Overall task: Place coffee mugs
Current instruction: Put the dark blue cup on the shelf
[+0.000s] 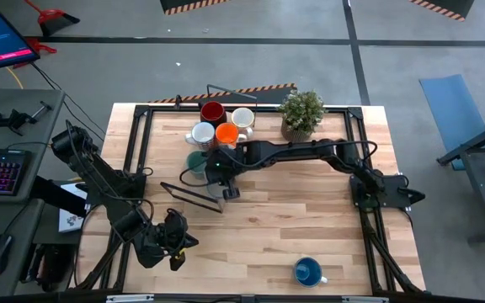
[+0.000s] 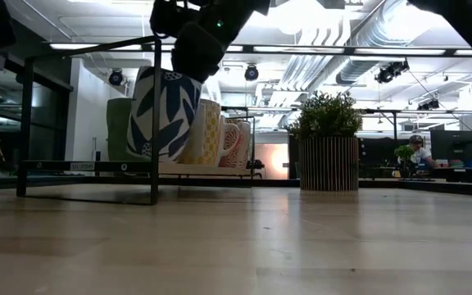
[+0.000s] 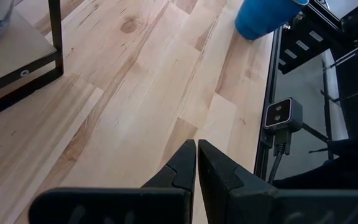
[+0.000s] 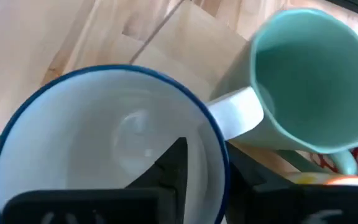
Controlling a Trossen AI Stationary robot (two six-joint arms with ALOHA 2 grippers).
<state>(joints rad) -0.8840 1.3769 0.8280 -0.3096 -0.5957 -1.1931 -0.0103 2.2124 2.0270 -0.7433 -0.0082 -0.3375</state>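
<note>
Right now my right gripper [image 4: 201, 171] straddles the rim of the blue-rimmed white mug [image 4: 110, 143], one finger inside, loosely pinching it on the rack beside the teal mug [image 4: 309, 81]. My left gripper [image 3: 196, 163], pressed together, waits well to the left of the blue mug [image 1: 307, 271].

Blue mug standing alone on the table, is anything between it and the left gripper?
Nothing visible does. Only bare wooden table lies between the left gripper and the blue mug; the black rack frame stands off to one side.
</note>
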